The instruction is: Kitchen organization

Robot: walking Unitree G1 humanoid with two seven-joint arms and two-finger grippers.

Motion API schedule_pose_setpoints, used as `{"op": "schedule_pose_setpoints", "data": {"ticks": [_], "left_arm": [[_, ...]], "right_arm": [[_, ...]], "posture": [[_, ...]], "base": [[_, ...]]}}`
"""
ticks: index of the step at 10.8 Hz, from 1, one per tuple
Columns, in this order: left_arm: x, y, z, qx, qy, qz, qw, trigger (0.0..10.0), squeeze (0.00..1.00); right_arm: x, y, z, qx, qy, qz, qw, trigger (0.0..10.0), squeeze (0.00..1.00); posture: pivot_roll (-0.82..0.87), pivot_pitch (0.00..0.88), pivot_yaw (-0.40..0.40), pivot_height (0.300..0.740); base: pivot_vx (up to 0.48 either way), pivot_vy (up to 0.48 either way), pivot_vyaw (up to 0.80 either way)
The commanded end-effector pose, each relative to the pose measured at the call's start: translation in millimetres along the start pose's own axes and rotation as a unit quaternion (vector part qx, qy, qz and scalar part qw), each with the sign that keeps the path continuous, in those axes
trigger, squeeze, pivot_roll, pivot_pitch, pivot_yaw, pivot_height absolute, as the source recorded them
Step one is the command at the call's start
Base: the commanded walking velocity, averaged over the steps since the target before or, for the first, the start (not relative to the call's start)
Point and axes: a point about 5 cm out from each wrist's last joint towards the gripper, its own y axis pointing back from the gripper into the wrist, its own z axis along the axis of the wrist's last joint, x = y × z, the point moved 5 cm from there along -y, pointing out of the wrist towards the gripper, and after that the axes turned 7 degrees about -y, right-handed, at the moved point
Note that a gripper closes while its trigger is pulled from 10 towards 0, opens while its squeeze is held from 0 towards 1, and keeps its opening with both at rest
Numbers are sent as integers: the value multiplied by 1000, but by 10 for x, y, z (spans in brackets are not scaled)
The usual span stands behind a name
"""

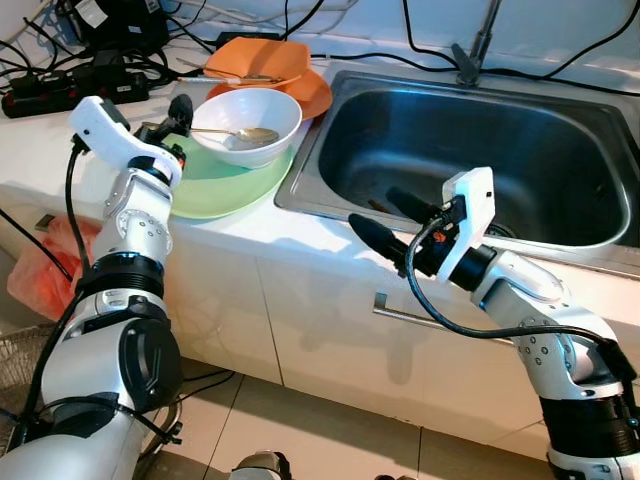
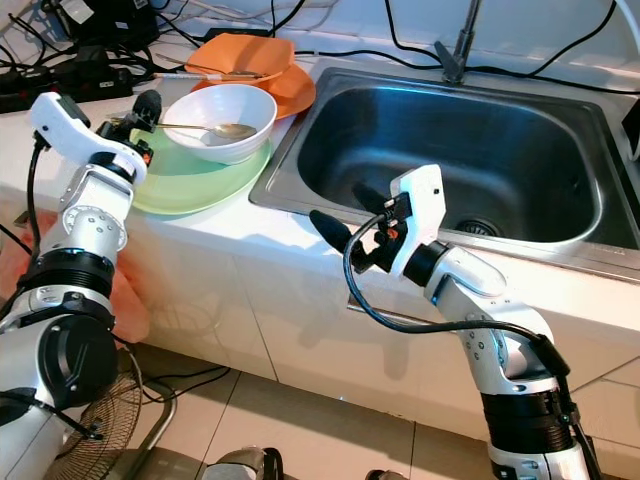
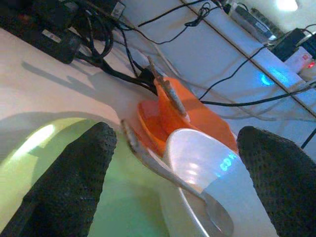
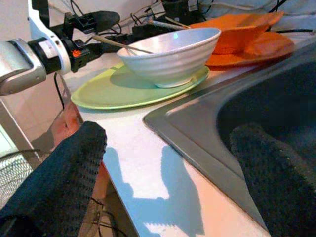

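Observation:
A white bowl [image 1: 247,122] with a metal spoon [image 1: 240,134] in it sits on a light green plate [image 1: 215,185] on the white counter. Behind it an orange bowl [image 1: 258,58] rests on an orange plate [image 1: 312,96]. My left gripper [image 1: 168,120] is open at the bowl's left side, over the green plate. In the left wrist view the spoon's handle [image 3: 140,150] lies between its two fingers [image 3: 74,182]. My right gripper [image 1: 372,206] is open over the front left corner of the steel sink [image 1: 480,150], with nothing between its fingers [image 4: 59,182].
A faucet [image 1: 478,45] stands behind the sink. Power strips and black cables [image 1: 90,60] crowd the counter's back left. An orange bag [image 1: 40,270] hangs at the cabinet front and a wire fan [image 2: 100,440] is on the floor at left. A cabinet handle [image 1: 420,318] runs below the counter.

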Motion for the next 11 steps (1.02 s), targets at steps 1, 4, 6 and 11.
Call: {"op": "schedule_pose_setpoints", "data": {"ticks": [1,4,6,11], "left_arm": [[-27,-33,92,-10,6,-4,1000,10000,0],[8,-47,109,-11,35,4,999,7020,0],[-32,-61,114,-11,50,-5,999,0,0],[-113,-88,124,-12,55,-17,998,0,0]], "right_arm": [[35,2,45,1,13,8,1000,10000,0],[-15,34,79,11,34,8,999,10000,0],[-46,76,73,31,51,15,998,10000,0],[-72,87,12,51,56,28,997,10000,0]], "posture": [[111,106,49,740],[109,113,58,740],[106,117,62,740],[103,124,68,740]], "base": [[0,0,0],[0,0,0],[0,0,0],[0,0,0]]}}
